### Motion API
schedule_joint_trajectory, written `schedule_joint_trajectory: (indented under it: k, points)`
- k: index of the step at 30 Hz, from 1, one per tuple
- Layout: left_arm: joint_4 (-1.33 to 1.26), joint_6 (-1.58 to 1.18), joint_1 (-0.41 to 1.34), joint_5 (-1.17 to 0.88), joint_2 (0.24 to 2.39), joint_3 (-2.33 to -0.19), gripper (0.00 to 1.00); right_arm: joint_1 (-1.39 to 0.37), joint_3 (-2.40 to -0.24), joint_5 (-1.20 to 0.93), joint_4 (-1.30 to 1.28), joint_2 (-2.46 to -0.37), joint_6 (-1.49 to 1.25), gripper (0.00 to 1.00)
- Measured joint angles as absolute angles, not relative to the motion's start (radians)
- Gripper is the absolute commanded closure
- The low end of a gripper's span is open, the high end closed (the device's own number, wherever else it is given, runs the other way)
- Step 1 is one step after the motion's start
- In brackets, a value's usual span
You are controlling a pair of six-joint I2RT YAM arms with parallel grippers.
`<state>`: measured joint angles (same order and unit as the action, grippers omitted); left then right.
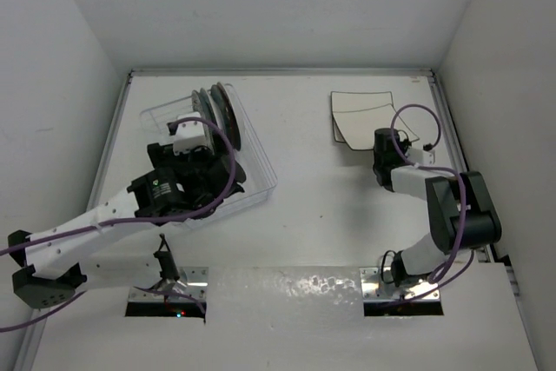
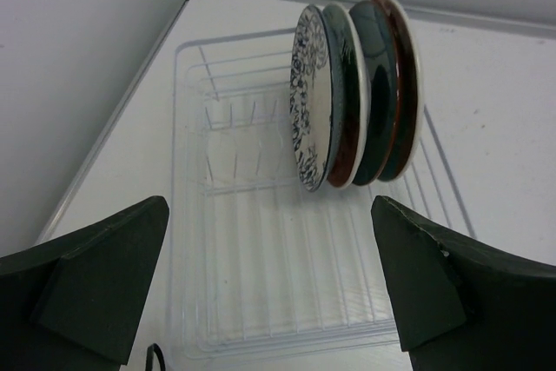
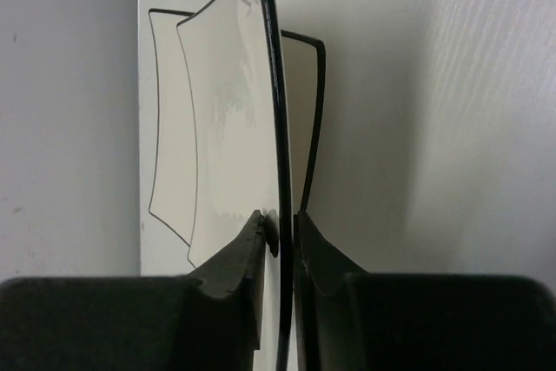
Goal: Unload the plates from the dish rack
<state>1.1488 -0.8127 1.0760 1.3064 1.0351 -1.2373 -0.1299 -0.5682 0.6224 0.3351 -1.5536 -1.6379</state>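
The square cream plate (image 3: 226,128) is hanging tilted, right of the dish rack (image 1: 252,171), over a second square plate (image 3: 170,128) lying flat, the right gripper (image 3: 280,225) pinching its rim; the set-down is looking nearly done, calling for a gentle lowering and release. In the dish rack four round plates (image 2: 352,93) are standing upright, the left gripper (image 2: 269,206) hovering before them, spread wide and empty. The held plate's near edge is running out of frame, hiding any contact.

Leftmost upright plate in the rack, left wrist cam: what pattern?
White plate with a dark blue floral print; the left wrist view shows it best.
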Motion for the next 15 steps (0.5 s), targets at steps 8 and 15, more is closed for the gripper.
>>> schedule_joint_trajectory:
  k: [8,15]
  points:
    - [1.126,-0.814,1.071,1.290,1.006,-1.149,0.00,-0.155,-0.642,0.619,0.203,-1.636,-1.741,0.41]
    - [1.118,-0.820,1.071,1.284,0.991,-1.120,0.00,-0.162,-0.787,0.583,0.033,-1.706,-1.811,0.27]
